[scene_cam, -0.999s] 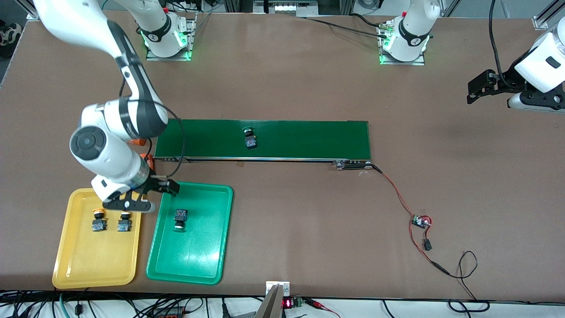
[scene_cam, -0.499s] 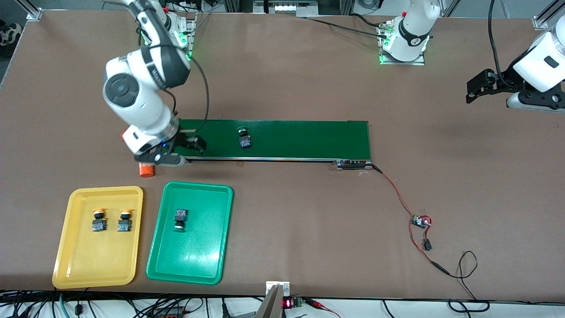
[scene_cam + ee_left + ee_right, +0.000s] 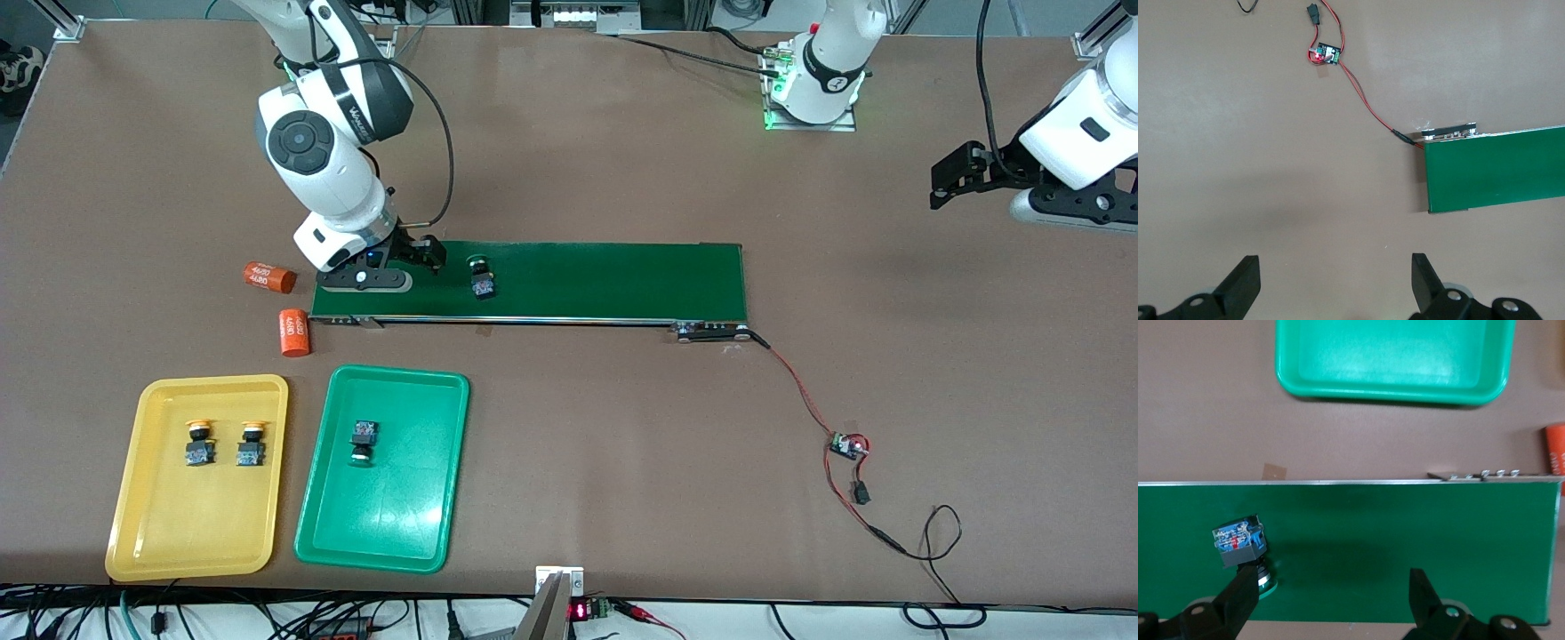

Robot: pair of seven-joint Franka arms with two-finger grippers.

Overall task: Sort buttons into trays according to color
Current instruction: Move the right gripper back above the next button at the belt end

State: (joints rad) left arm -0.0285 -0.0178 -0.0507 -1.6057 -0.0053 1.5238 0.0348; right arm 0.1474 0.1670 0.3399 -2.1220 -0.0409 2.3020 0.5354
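Front view: my right gripper point(image 3: 418, 258), jaws spread and empty, hangs over the right arm's end of the conveyor belt point(image 3: 605, 280); the last button point(image 3: 482, 277), a green-capped one, lies on the belt just beside it, toward the left arm's end, body end nearer the camera. Left wrist view: my left gripper point(image 3: 1335, 283) waits well apart, jaws open on nothing. Right wrist view: the button lies off-centre at one finger point(image 3: 1238, 603), not between the two; the green tray point(image 3: 1391, 360) shows past the belt.

Two white arms with black joint bands, black grippers, looping black cables, green-lit bases
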